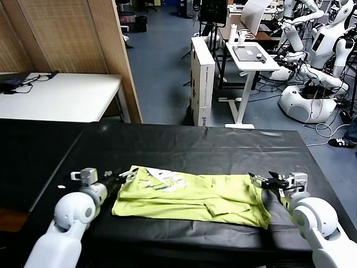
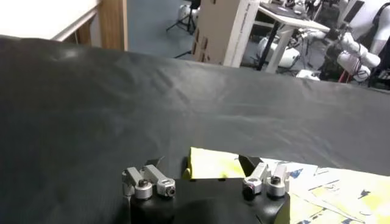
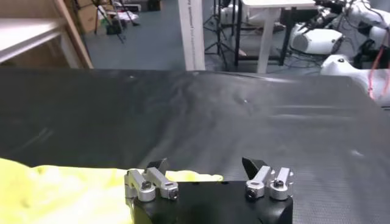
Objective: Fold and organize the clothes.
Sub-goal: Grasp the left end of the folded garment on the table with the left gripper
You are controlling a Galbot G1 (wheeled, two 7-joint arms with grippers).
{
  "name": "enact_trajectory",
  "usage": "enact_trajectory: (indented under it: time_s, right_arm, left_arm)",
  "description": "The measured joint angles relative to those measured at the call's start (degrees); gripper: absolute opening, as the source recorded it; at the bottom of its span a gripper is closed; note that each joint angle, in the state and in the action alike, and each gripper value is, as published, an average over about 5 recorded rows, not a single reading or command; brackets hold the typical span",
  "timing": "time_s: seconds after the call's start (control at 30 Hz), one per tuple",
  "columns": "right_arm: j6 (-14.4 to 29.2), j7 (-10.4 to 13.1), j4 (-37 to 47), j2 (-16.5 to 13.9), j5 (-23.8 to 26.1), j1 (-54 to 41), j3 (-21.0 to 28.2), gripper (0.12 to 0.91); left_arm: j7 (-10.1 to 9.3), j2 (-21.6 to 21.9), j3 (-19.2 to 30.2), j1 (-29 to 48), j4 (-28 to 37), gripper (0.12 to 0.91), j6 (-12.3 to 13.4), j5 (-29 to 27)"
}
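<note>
Both claws, left claw [image 1: 124, 177] and right claw [image 1: 261, 180], open beside the T-shirt [image 1: 195, 195] on black table [image 1: 184, 146].

Even indoor light, with soft sheen on the black table cover [image 1: 184, 148]; wrist views slightly blurred.

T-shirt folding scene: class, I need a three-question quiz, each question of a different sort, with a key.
1. True or false: the T-shirt hangs over the table edge.
2. Which gripper is at the T-shirt's printed end? A) left gripper B) right gripper C) neither
3. Fill in: both grippers are ____ (open/shut).

Key:
1. False. It lies flat on the black table, folded into a band.
2. A. The white-grey print lies by the left gripper; the right gripper is at the plain end.
3. Open. Neither holds the cloth.
</note>
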State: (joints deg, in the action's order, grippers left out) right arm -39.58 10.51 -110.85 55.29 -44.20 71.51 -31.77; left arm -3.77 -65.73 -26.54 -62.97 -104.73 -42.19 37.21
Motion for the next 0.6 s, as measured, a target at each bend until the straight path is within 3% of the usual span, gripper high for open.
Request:
enact_trajectory:
  time_s: [0.37, 0.6]
  right_arm:
    - [0.8, -1.1, 2.5, 1.5, 1.8, -0.8, 0.7, 0.801]
    - [1.2, -1.7, 4.0, 2.1, 2.5, -1.2, 0.9, 0.643]
  left_arm:
    - [0.16, -0.4, 0.6, 1.1, 3.0, 0.907, 0.2, -0.3]
    - [0.22, -0.5, 1.0, 1.9, 3.3, 0.879, 0.0, -0.2]
